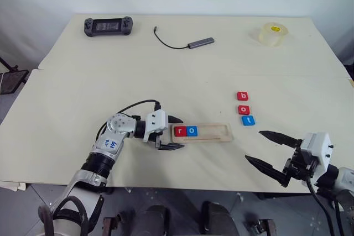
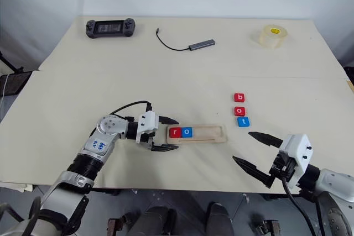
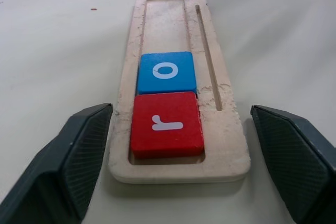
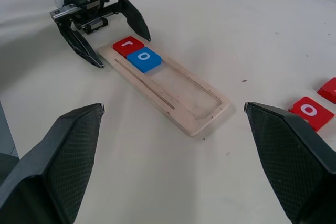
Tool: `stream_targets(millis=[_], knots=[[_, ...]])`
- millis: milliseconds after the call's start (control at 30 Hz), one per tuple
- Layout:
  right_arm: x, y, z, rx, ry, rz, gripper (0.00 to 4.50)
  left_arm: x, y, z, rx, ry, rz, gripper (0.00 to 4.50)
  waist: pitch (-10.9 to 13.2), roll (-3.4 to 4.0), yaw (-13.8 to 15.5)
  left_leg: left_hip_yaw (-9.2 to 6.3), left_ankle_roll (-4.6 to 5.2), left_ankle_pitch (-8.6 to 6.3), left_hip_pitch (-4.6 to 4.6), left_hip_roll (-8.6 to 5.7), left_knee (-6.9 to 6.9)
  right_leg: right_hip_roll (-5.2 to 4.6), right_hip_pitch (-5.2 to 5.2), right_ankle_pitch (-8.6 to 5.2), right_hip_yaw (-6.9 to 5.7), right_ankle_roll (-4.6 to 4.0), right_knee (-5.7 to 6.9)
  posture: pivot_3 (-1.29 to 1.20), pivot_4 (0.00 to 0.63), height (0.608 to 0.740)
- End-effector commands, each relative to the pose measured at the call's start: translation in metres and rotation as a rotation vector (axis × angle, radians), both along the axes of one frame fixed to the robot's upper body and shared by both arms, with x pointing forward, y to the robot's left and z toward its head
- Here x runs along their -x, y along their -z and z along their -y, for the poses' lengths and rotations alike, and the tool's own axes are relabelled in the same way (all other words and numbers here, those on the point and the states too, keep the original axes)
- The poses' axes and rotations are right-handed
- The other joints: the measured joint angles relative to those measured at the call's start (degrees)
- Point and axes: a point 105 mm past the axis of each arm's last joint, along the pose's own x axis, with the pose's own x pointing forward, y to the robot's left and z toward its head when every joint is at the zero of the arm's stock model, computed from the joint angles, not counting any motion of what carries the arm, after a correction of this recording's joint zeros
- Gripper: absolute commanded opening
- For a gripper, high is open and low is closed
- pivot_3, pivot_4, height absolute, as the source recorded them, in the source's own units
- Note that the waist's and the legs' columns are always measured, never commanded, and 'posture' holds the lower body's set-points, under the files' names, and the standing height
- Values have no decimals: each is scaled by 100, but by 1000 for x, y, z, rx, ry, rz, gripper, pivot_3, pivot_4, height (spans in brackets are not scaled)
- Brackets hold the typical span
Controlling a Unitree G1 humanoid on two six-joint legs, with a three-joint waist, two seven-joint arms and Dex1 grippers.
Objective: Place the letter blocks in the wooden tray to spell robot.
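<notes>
Wooden tray lying on the desk, holding red r tile and blue o tile. Left end effector spreading around tray's end; right end effector spread, empty. Remaining tiles sitting nearby.

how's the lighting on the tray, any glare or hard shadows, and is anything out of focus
Left wrist view: soft even light, no glare, a faint shadow under the wooden tray; the near fingers look soft. Left eye view: even, shadows weak, letter blocks readable.
</notes>
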Motion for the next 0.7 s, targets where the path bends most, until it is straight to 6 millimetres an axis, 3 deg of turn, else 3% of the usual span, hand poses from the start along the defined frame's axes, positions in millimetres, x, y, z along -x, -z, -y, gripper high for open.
stream_targets(millis=[33,333,467,567,700], knots=[[5,-7,12,-4,64,57,4500,1,-7,-20,53,-28,24,4470,0,0,-2,0,0,0,0,0,0,0,0,0,0,0,0,0,150,740],[22,10,57,14,308,104,4500,19,-25,-81,193,-133,83,4470,-1,2,-17,1,-1,0,5,2,-4,-1,0,0,6,-1,0,0,150,740],[23,14,66,-13,353,104,4500,30,-26,-94,233,-185,32,4470,-2,3,-22,0,0,-1,7,1,-5,-3,0,0,11,-1,1,0,150,740],[11,10,58,-51,328,99,4500,34,-30,-96,269,-229,9,4470,-1,3,-25,0,0,-1,8,2,-5,-2,0,0,15,-1,2,0,150,740],[-21,1,55,-64,368,-66,4500,38,-32,-95,283,-250,7,4470,-1,5,-36,5,0,1,13,1,-4,-5,-1,0,26,-1,4,0,150,740]])
